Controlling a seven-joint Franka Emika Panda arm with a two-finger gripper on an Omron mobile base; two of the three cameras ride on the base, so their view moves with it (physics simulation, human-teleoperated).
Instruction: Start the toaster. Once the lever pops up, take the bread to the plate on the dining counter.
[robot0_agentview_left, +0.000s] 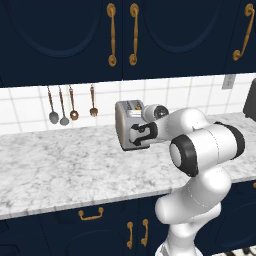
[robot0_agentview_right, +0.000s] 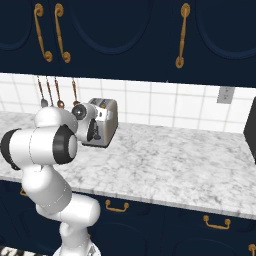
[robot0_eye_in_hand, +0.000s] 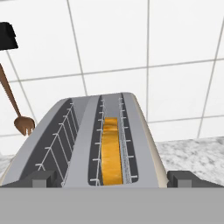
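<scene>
Your pincer (robot0_eye_in_hand: 112, 178) gapes wide, empty, at the toaster (robot0_eye_in_hand: 94, 140) front for the lever; bread (robot0_eye_in_hand: 111, 151) sits slotted.

Golden bread (robot0_eye_in_hand: 111, 151) sits upright in the silver toaster's (robot0_eye_in_hand: 83, 144) right slot.

Brushed-metal toaster (robot0_eye_in_hand: 83, 144) (veined marble counter (robot0_agentview_left: 60, 170))

Flat, even rendered light, no clear source. Upper cabinets (robot0_agentview_left: 65, 40) dark navy, panel outlines still visible; tile wall (robot0_agentview_left: 30, 107) bright w/ no glare. Soft shading only on arm (robot0_agentview_left: 210, 145) underside; faint dark band under toaster (robot0_agentview_right: 102, 122). No motion blur, all in focus. Low res, jagged edges on handles (robot0_agentview_left: 112, 35). Hand view: bread (robot0_eye_in_hand: 111, 151) saturated orange, toaster stretched by wide-angle perspective.
</scene>
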